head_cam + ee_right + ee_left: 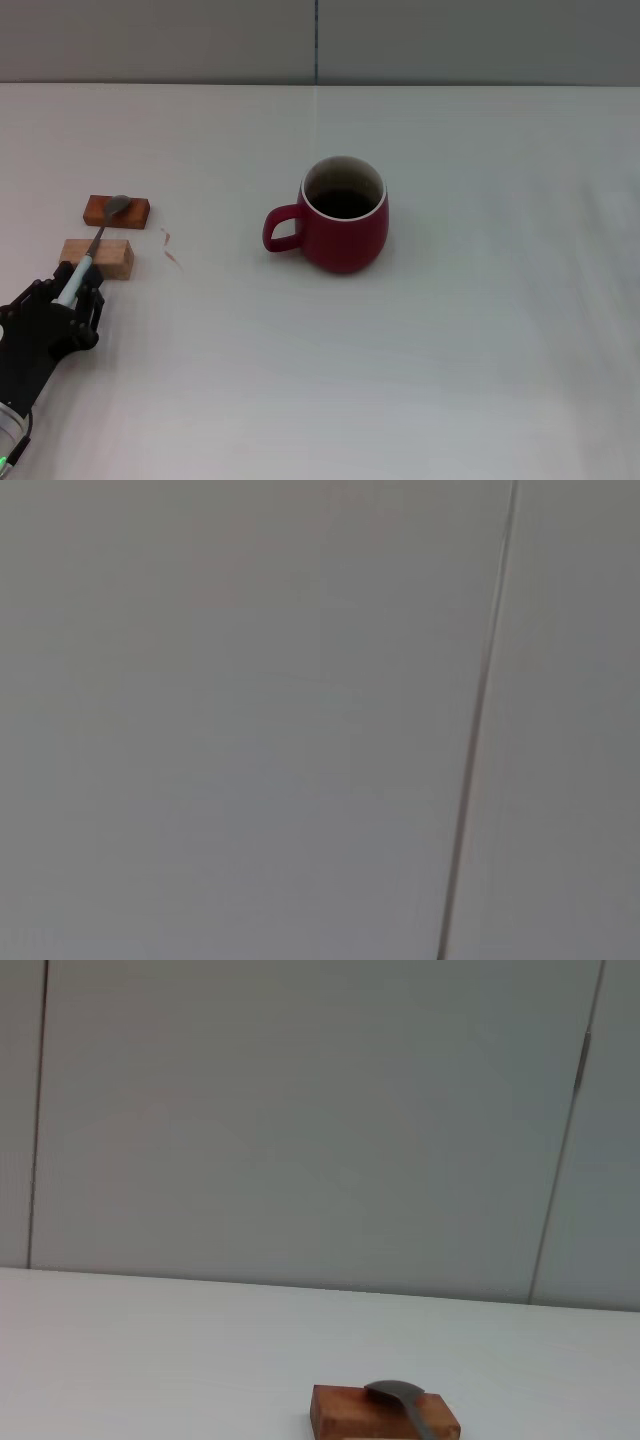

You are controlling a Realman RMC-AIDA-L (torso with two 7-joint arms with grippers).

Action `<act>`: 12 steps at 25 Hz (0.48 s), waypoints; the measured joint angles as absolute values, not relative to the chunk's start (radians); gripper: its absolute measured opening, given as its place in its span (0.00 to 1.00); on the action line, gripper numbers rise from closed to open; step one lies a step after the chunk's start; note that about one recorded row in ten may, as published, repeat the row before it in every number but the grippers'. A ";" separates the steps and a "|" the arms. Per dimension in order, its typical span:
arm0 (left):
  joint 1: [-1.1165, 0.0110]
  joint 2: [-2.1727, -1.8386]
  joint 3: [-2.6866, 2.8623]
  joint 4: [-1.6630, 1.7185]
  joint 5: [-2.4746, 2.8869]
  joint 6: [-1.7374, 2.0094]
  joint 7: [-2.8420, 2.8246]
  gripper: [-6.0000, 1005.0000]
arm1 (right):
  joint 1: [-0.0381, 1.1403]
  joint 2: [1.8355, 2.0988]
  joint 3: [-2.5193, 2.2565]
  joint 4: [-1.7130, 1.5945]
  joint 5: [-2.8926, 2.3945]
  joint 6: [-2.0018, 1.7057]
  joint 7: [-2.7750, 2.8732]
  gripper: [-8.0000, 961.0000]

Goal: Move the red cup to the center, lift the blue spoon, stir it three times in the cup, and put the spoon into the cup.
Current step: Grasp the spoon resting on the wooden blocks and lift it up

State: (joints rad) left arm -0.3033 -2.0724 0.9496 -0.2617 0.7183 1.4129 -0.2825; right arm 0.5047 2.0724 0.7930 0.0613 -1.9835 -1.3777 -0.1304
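Your left gripper (72, 290) is around the blue spoon (95, 243), not yet closed on it, which lies across two wooden blocks (97, 258), left of the centred red cup (343, 213); lifting crookedly could topple them.

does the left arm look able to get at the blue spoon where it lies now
Probably yes: the left gripper is already at the handle end of the blue spoon, which rests across two wooden blocks, with nothing in between.

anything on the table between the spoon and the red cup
Nothing visible does. The blue spoon lies across two wooden blocks at the left tool; the table toward the red cup shows only a faint mark.
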 joint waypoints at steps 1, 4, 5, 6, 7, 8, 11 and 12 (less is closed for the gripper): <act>-0.303 -2.073 0.950 -0.262 0.719 1.413 -0.280 0.32 | 0.505 2.072 0.793 0.061 -1.983 -1.378 -0.130 0.73; -0.304 -2.074 0.950 -0.262 0.719 1.413 -0.277 0.32 | 0.505 2.072 0.793 0.061 -1.984 -1.378 -0.130 0.73; -0.304 -2.074 0.950 -0.262 0.719 1.413 -0.277 0.32 | 0.505 2.072 0.793 0.061 -1.983 -1.378 -0.130 0.73; -0.305 -2.074 0.950 -0.262 0.719 1.413 -0.277 0.30 | 0.505 2.072 0.793 0.061 -1.984 -1.378 -0.130 0.73; -0.305 -2.074 0.950 -0.262 0.719 1.412 -0.278 0.27 | 0.505 2.072 0.793 0.060 -1.984 -1.378 -0.130 0.73; -0.305 -2.074 0.950 -0.262 0.719 1.412 -0.278 0.25 | 0.505 2.072 0.793 0.059 -1.985 -1.378 -0.130 0.73; -0.305 -2.074 0.950 -0.262 0.719 1.413 -0.280 0.20 | 0.505 2.072 0.792 0.058 -1.985 -1.378 -0.130 0.73; -0.306 -2.074 0.950 -0.262 0.719 1.413 -0.280 0.20 | 0.505 2.072 0.792 0.058 -1.985 -1.378 -0.130 0.73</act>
State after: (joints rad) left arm -0.3057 -2.0740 0.9495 -0.2618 0.7195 1.4132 -0.2798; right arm 0.5046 2.0724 0.7917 0.0579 -1.9850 -1.3775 -0.1304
